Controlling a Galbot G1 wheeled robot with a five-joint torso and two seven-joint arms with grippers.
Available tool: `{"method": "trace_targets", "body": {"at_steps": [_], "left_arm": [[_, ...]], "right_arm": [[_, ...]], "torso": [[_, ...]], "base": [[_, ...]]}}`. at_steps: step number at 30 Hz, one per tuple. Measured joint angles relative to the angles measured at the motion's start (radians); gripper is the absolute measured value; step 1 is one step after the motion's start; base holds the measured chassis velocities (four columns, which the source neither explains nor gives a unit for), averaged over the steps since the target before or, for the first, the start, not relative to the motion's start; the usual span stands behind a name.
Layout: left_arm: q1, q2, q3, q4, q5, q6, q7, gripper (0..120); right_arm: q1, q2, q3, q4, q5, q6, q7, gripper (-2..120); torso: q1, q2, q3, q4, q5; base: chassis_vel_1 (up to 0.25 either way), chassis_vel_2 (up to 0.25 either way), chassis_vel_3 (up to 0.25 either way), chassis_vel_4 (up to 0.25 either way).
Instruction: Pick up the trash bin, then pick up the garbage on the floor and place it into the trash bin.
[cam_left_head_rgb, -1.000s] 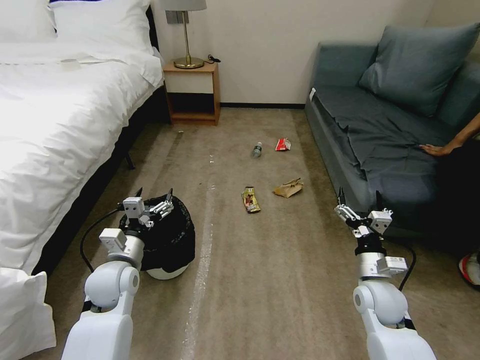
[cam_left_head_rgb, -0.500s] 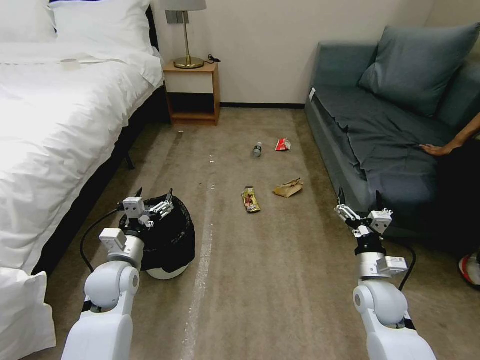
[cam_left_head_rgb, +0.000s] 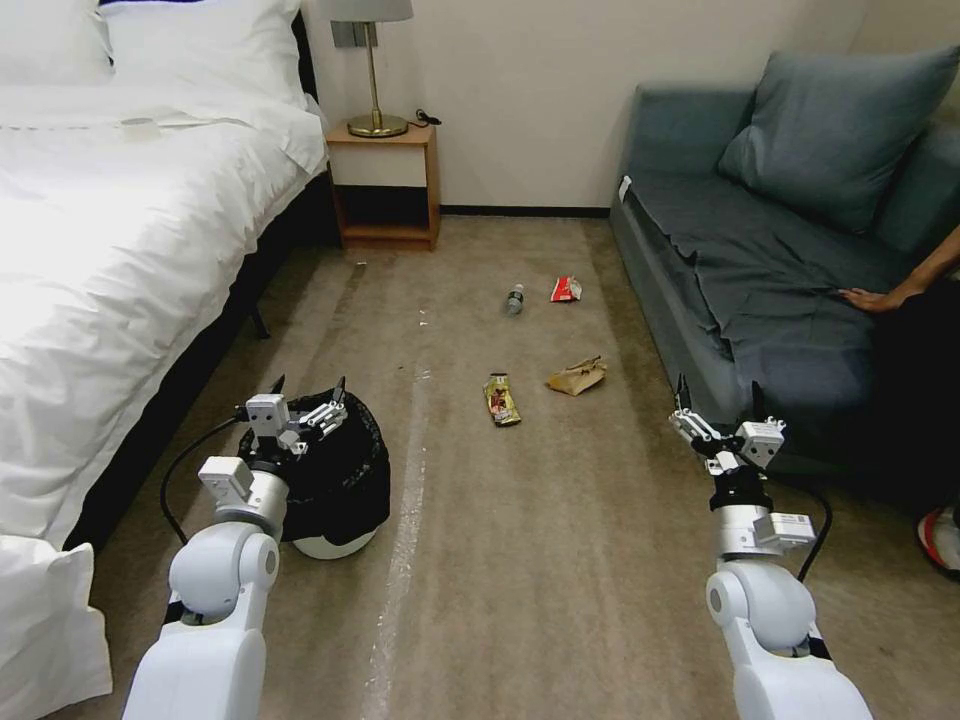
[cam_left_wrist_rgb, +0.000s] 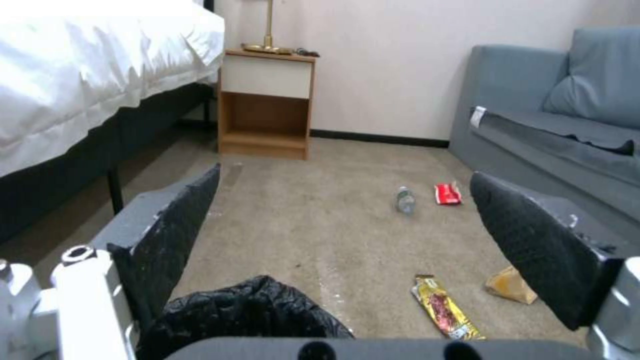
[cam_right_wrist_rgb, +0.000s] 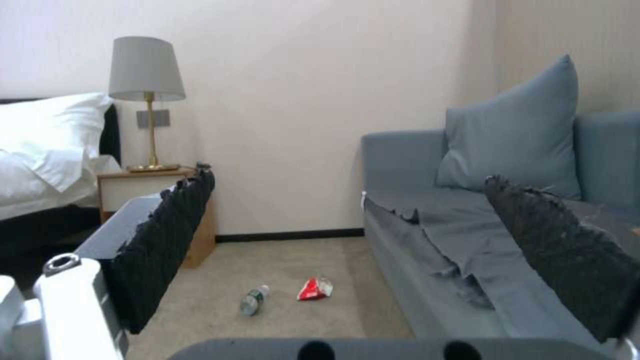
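Note:
The trash bin (cam_left_head_rgb: 335, 480), white with a black liner (cam_left_wrist_rgb: 247, 312), stands on the carpet beside the bed. My left gripper (cam_left_head_rgb: 310, 385) hovers open just above its near rim. On the floor ahead lies the garbage: a gold-brown wrapper (cam_left_head_rgb: 501, 399) (cam_left_wrist_rgb: 445, 307), a crumpled brown bag (cam_left_head_rgb: 577, 376) (cam_left_wrist_rgb: 511, 285), a small clear bottle (cam_left_head_rgb: 514, 299) (cam_left_wrist_rgb: 404, 200) (cam_right_wrist_rgb: 253, 300) and a red-and-white packet (cam_left_head_rgb: 566, 289) (cam_left_wrist_rgb: 447, 193) (cam_right_wrist_rgb: 315, 288). My right gripper (cam_left_head_rgb: 716, 390) is open and empty near the sofa's front edge.
A white bed (cam_left_head_rgb: 120, 260) runs along the left and a grey sofa (cam_left_head_rgb: 780, 260) along the right. A wooden nightstand (cam_left_head_rgb: 385, 185) with a lamp stands at the far wall. A person's hand (cam_left_head_rgb: 875, 298) rests on the sofa. Carpet between is open.

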Motion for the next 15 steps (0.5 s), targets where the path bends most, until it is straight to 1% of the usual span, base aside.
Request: {"method": "trace_targets", "body": {"at_steps": [6, 7, 8, 10, 12, 13, 14, 15], "left_arm": [[-0.003, 0.003, 0.002, 0.005, 0.0, 0.0, -0.004, 100], [-0.022, 0.025, 0.012, 0.035, 0.002, 0.0, -0.036, 100], [-0.022, 0.025, 0.012, 0.035, 0.002, 0.0, -0.036, 100], [-0.076, 0.086, 0.039, 0.12, 0.011, -0.005, -0.128, 99], [-0.081, 0.092, 0.042, 0.128, 0.012, -0.006, -0.136, 99], [-0.124, 0.141, 0.061, 0.195, 0.02, -0.01, -0.212, 100], [-0.124, 0.141, 0.061, 0.195, 0.02, -0.01, -0.212, 100], [-0.13, 0.158, 0.085, 0.199, -0.009, -0.002, -0.243, 100]], "right_arm": [[0.002, 0.0, 0.001, -0.004, -0.001, -0.001, 0.0, 100], [0.017, 0.0, 0.013, -0.029, -0.012, -0.007, -0.012, 100], [0.017, 0.0, 0.013, -0.029, -0.012, -0.007, -0.012, 100], [0.063, -0.004, 0.058, -0.107, -0.044, -0.034, -0.046, 100], [0.067, -0.004, 0.062, -0.114, -0.047, -0.037, -0.05, 100], [0.109, -0.007, 0.099, -0.182, -0.077, -0.06, -0.082, 100], [0.109, -0.007, 0.099, -0.182, -0.077, -0.06, -0.082, 100], [0.145, -0.01, 0.132, -0.243, -0.103, -0.081, -0.109, 100]], "torso": [[0.0, 0.0, 0.0, 0.0, 0.0], [0.0, 0.0, 0.0, 0.0, 0.0], [0.0, 0.0, 0.0, 0.0, 0.0], [0.0, 0.0, 0.0, 0.0, -0.0001], [0.0, 0.0, 0.0, 0.0, 0.0], [0.0, 0.0, 0.0, -0.0002, 0.0], [0.0, 0.0, 0.0, -0.0002, 0.0], [0.0, 0.0, 0.0, 0.0004, 0.0003]], "base": [[0.0, 0.0, 0.0, 0.0], [0.0, 0.0, 0.0, 0.0], [0.0, 0.0, 0.0, 0.0], [0.0, 0.0, 0.0, 0.0], [0.0, 0.0, 0.0, 0.0], [0.0, 0.0, 0.0, 0.0], [0.0, 0.0, 0.0, 0.0], [0.0, 0.0, 0.0, 0.0]]}}
